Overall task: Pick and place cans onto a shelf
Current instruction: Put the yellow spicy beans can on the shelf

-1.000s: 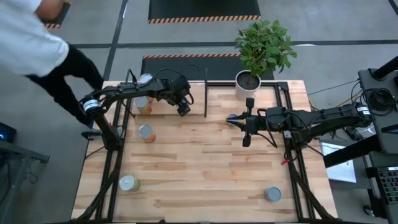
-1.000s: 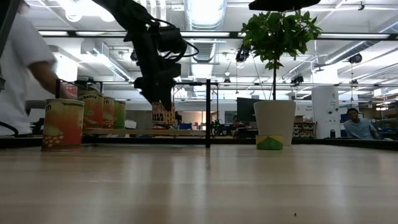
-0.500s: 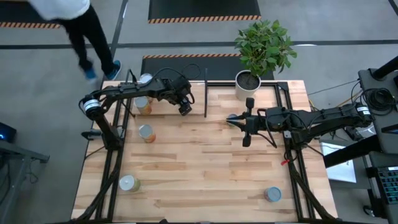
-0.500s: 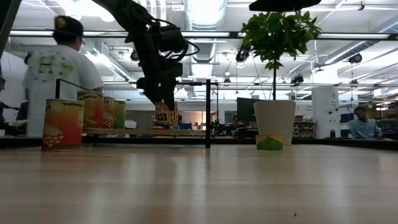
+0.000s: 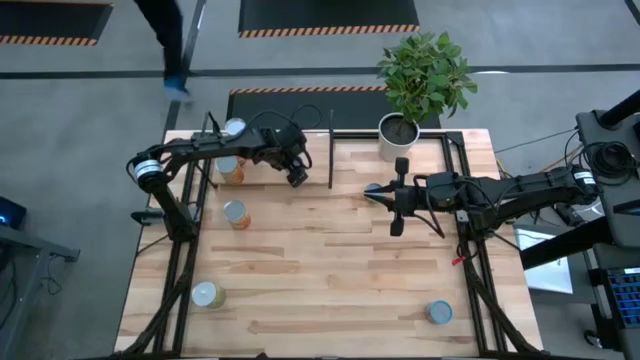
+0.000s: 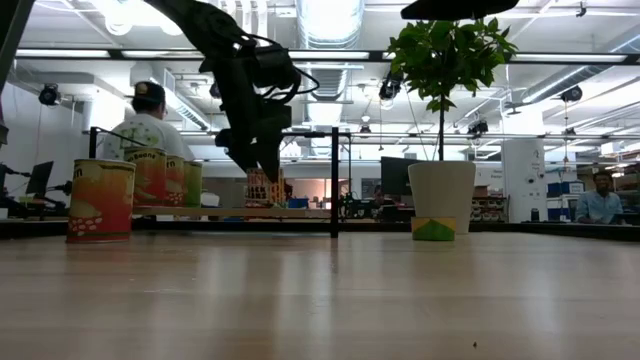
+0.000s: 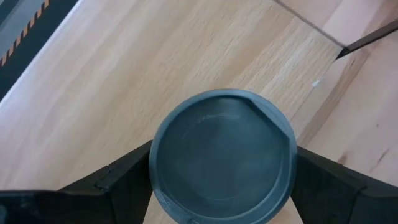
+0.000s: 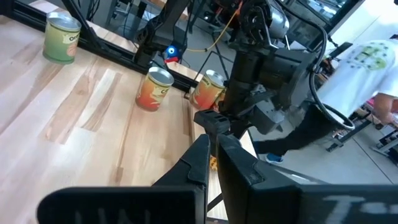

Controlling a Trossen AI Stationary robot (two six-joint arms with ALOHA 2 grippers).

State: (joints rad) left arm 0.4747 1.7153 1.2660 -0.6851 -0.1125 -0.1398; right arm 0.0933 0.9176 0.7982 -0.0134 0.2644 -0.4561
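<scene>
Jaws of the left gripper (image 5: 296, 176) are seen clamped on a small short metal can with a grey round top (image 7: 222, 157), held over the light-wood shelf panel (image 7: 112, 81) beside its black divider bar (image 5: 330, 150). Jaws of the right gripper (image 5: 397, 222) are pressed together, empty, above mid-desk (image 5: 330, 270).

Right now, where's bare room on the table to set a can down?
Free: the middle boards between the right gripper, the can at left and the two front cans. Crowded: the shelf end, where the left gripper holds a can beside others.
</scene>
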